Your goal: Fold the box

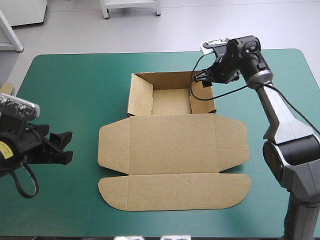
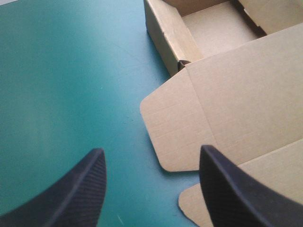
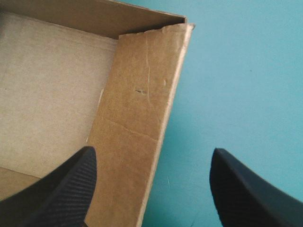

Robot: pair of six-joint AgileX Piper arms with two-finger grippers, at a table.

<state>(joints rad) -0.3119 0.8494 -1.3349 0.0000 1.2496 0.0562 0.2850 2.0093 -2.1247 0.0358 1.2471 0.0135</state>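
A brown cardboard box [image 1: 172,145], cut from a single sheet of board, lies at the centre of the high view on the worktop [image 1: 75,90] with its teal-green cover. Its far part stands as an open tray [image 1: 171,101] in the upper middle of the frame, with the back wall and both side walls raised and the floor bare. The lid panel [image 1: 172,144] lies flat in the middle of the frame with a rounded side flap at each end. A long tuck flap [image 1: 175,192] with rounded corners lies flat toward the bottom edge. A sliver of tan board [image 1: 5,88] shows at the frame's left edge.

The left tool [image 1: 67,146], two broad black fins, is at the middle left of the high view, well apart from the box. In its wrist view the left tool [image 2: 149,153] is released and empty, its fingers [image 2: 75,189] wide apart. Ahead of them the lid's rounded side flap [image 2: 175,127] rests on the cover, and the tray's corner lies farther ahead.

The right tool [image 1: 201,79] is right of centre in the upper part of the high view, at the tray's right wall near its far corner. In its wrist view the right tool [image 3: 154,152] is also released. One finger [image 3: 61,189] is over the tray's floor and the other is over bare cover, with the side wall [image 3: 137,109] between them. Whether either finger touches that wall cannot be told.
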